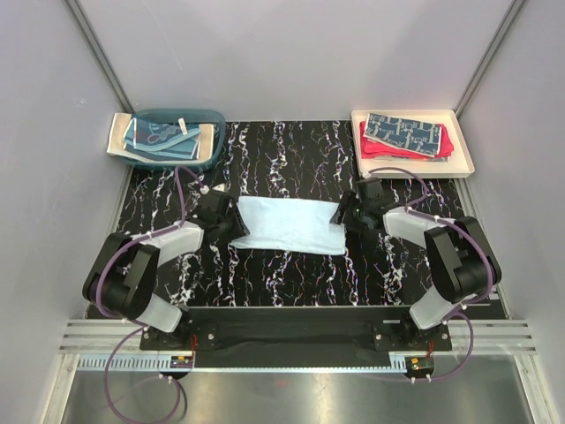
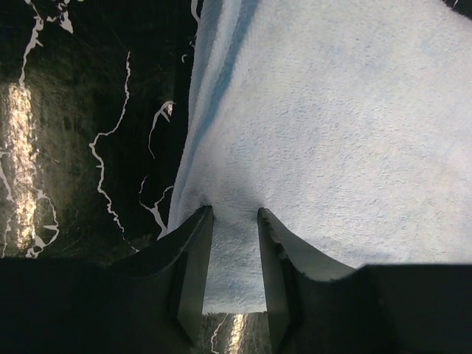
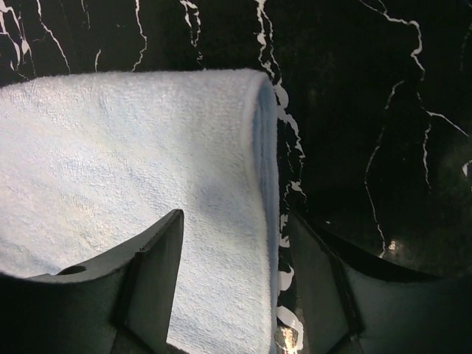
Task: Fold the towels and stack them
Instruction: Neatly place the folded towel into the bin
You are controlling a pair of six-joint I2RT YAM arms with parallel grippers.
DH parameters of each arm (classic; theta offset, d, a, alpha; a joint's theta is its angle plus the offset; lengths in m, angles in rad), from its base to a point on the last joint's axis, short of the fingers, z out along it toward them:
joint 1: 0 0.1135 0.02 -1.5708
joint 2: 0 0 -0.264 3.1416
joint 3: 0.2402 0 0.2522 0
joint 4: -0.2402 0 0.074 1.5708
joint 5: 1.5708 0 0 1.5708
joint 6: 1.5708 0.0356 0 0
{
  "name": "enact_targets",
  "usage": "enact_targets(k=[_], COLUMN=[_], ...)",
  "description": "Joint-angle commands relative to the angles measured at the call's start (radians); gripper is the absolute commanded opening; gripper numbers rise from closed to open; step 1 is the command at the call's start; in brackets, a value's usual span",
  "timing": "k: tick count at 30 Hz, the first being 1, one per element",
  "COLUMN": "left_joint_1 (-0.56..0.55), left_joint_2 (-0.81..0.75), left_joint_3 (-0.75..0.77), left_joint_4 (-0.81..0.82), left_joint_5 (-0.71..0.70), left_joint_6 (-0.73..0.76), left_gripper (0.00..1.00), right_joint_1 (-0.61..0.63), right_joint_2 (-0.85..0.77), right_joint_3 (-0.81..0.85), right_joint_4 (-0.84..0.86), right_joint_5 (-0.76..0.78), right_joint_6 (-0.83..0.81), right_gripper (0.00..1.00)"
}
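Work on the light blue towel [image 1: 287, 225] lying flat mid-table [image 1: 291, 159] between the two arms, its right edge a rounded fold. Close the left pincer [image 2: 232, 214], part open just inside the left edge with cloth between the fingers [image 2: 193, 251] but unclamped. Bring in the right pincer [image 3: 236, 217], spread wide over the fold and empty. Pinch every layer, lift both ends level, lay over squarely, then carry to the stack [image 1: 404, 134] in the far-right tray [image 1: 463, 150].

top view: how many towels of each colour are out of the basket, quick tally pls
light blue towel: 1
red-pink towel: 1
patterned blue towel: 1
total: 3

The last two are stacked in the tray, with the patterned one on top.
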Motion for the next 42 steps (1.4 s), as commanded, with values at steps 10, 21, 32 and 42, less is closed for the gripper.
enact_targets(k=[10, 21, 32, 42], left_joint_1=[-0.006, -0.008, -0.005, -0.001], left_joint_2=[0.011, -0.098, -0.319, -0.377], left_joint_3=[-0.014, 0.081, 0.44, 0.44], left_joint_4=[0.016, -0.084, -0.443, -0.533], left_joint_5=[-0.04, 0.011, 0.026, -0.009], left_joint_6=[-0.006, -0.009, 0.097, 0.247], left_gripper=[0.36, 0.39, 0.46, 0.47], right_joint_1=[0.136, 0.188, 0.186, 0.087], right_joint_2=[0.149, 0.219, 0.326, 0.747], right_joint_3=[0.076, 0.218, 0.723, 1.447], right_joint_4=[-0.102, -0.293, -0.61, -0.738], right_joint_5=[0.156, 0.354, 0.737, 0.876], right_joint_6=[0.011, -0.041, -0.283, -0.573], right_gripper=[0.45, 0.0, 0.0, 0.0])
